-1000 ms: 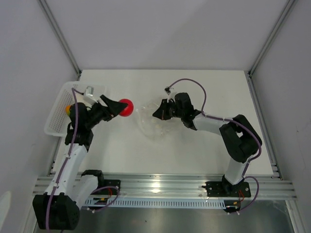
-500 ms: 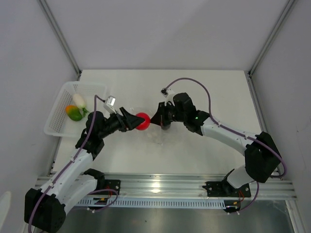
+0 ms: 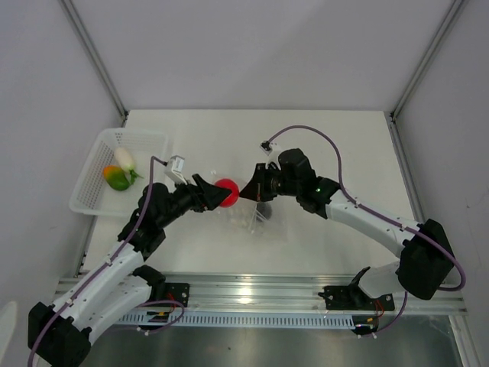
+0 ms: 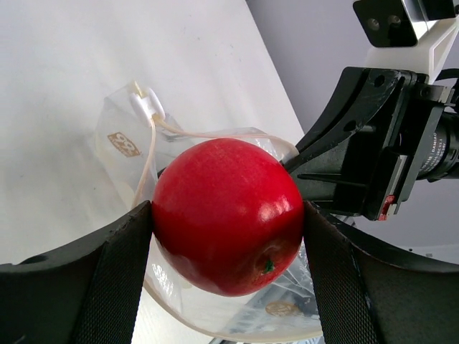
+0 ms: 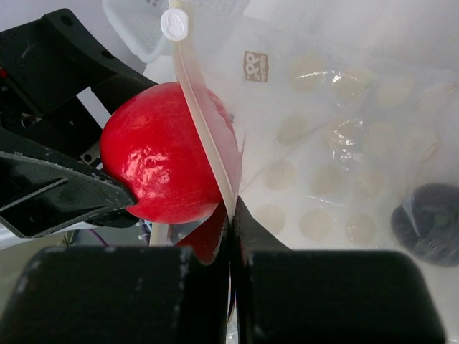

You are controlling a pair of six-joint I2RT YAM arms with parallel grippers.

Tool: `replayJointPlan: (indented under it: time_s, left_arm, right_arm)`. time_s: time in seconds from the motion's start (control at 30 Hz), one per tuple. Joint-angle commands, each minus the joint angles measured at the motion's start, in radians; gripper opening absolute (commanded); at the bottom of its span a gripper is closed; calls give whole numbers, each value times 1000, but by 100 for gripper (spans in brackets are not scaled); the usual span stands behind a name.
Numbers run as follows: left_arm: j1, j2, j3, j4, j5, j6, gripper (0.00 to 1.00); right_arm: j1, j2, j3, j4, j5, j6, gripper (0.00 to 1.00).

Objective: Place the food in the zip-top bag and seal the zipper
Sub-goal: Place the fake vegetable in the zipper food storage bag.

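Red round tomato-like toy ball (image 4: pixel 228 215) sits clamped between the two black fingers (image 4: pixel 107 279) of the left gripper (image 3: pixel 216 196), just left of centre in the top view, with its small green stem mark turned to the lower right in the left wrist view. Right beside it, the right gripper (image 5: pixel 233 236) has its jaws pressed together on the rim of the clear crinkly zip-top bag (image 5: pixel 344 143). The pale zipper strip (image 5: pixel 204 122) runs from the upper left of the right wrist view down to those jaws, crossing the ball's right side. The bag's mouth faces left toward the ball and its body trails to the lower right over the white table (image 3: pixel 344 153). Whether the ball is past the rim cannot be told. A white oblong piece (image 3: pixel 124 157) and an orange-and-green piece (image 3: pixel 116 178) lie in the white perforated basket (image 3: pixel 95 200) at the left edge.
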Motion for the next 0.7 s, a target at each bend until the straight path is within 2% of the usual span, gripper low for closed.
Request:
replayJointPlan:
  time_s: [0.0,0.13,0.43,0.47,0.67]
  left_arm:
    - [-40,5,9,-26,-57,33,1]
    - [-61,-1,12,-34,-76,39,13]
    - [-86,-4,26,-39,-85,54,67]
    - [-87,-5,28,-48,-85,59,99]
    - [-89,-64,52,-117,-117,80,100]
  right_arm:
    - [8,-39,-11,39,11,55,0]
    - [8,-58,-6,35,37,58,0]
    - [8,-70,-11,30,46,69,0]
    - [8,-71,-11,33,44,72,0]
    - [8,-78,-12,33,54,72,0]
